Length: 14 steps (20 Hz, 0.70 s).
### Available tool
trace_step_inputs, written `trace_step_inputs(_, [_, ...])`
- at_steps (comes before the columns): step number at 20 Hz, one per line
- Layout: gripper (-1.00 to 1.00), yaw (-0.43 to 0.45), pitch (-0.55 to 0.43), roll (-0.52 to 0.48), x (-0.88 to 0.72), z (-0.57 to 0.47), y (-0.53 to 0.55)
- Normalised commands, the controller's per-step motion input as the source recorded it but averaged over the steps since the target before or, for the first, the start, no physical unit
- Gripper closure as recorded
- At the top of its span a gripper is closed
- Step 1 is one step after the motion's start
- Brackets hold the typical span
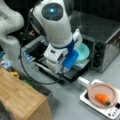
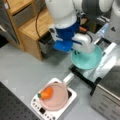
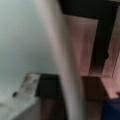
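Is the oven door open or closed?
Open. In both front views the toaster oven has its door folded down flat, and the teal bowl sits over it under the gripper.

The arm hid the pincer and part of the teal plate beside the oven; the wrist view was blurred.

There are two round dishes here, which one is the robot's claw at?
The teal plate held above the open oven door; the claw is at its rim. The pink pan stands apart on the white cooker, with a carrot in it.
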Motion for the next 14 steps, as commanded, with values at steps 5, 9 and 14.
trace_step_inputs(5, [1.0,-0.011,-0.403,0.106,-0.42,-0.17,0.15])
trace_step_inputs(9, [1.0,-0.002,-0.378,0.157,-0.38,-0.17,0.12])
trace_step_inputs(14, [1.0,-0.035,-0.352,0.16,-0.33,-0.16,0.1])
